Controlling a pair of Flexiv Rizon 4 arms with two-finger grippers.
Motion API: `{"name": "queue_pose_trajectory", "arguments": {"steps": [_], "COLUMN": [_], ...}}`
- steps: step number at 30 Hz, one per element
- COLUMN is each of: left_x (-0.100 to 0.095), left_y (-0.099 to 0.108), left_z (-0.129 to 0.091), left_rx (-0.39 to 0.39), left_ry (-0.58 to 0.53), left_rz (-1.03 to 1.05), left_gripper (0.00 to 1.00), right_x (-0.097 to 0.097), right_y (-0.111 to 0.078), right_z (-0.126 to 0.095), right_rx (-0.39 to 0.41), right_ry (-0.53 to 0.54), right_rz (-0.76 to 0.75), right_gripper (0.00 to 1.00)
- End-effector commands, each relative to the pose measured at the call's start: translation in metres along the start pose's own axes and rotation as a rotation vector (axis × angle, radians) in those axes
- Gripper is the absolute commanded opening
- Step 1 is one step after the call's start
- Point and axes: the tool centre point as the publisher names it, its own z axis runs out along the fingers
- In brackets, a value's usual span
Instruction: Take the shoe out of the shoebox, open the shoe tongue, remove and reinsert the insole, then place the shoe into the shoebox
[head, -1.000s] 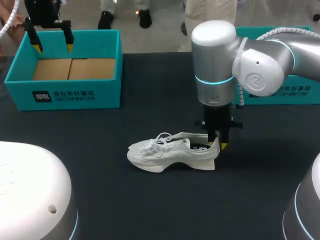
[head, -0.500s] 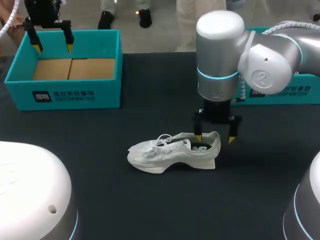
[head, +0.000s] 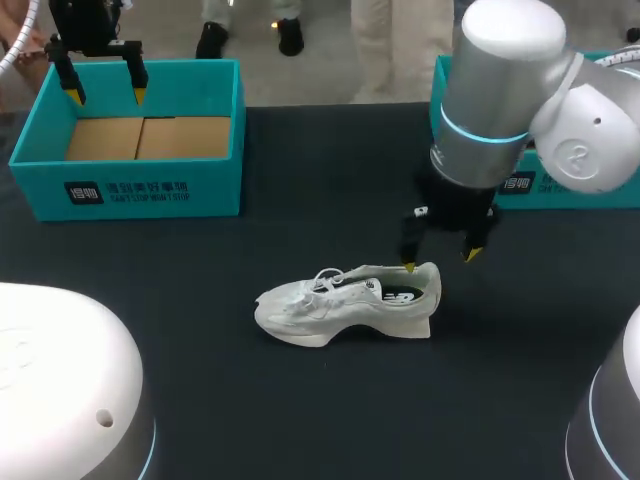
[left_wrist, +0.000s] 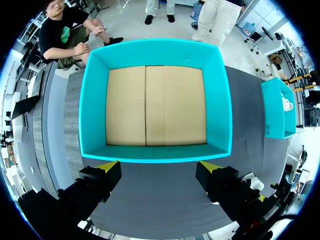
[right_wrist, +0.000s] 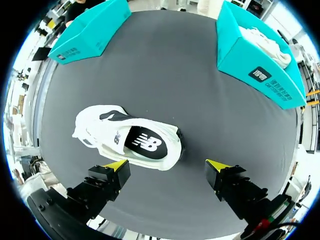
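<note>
Ideally the right gripper, jaws spread above the sneaker's heel, drops squarely onto the insole; the left gripper is likewise spread.

The head camera sits high behind the robot and looks down over the dark worktop from well back, taking in both arms. The left wrist camera faces straight down along the left end effector into the open shoebox, fairly near. The right wrist camera looks down past the right end effector, close over the shoe. All three views share the shoebox; the left wrist view catches what is probably only the shoe's edge
</note>
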Motion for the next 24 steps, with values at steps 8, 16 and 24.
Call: {"name": "queue_pose_trajectory", "arguments": {"steps": [8, 16, 24], "left_x": [0.0000, 0.0000, 0.0000], "left_y": [0.0000, 0.0000, 0.0000], "left_z": [0.0000, 0.0000, 0.0000], "left_rx": [0.000, 0.000, 0.000], "left_ry": [0.000, 0.000, 0.000], "left_rz": [0.000, 0.000, 0.000], "left_gripper": [1.00, 1.00, 1.00], "right_x": [-0.0196, -0.0196, -0.0161], "right_y": [-0.0025, -0.0025, -0.0001], "right_z": [-0.0052, -0.0052, -0.0042], "right_rx": [0.037, 0.037, 0.006], "right_ry": [0.060, 0.060, 0.068], "right_rz": [-0.354, -0.354, -0.441], "right_gripper": [1.00, 1.00, 1.00]}}
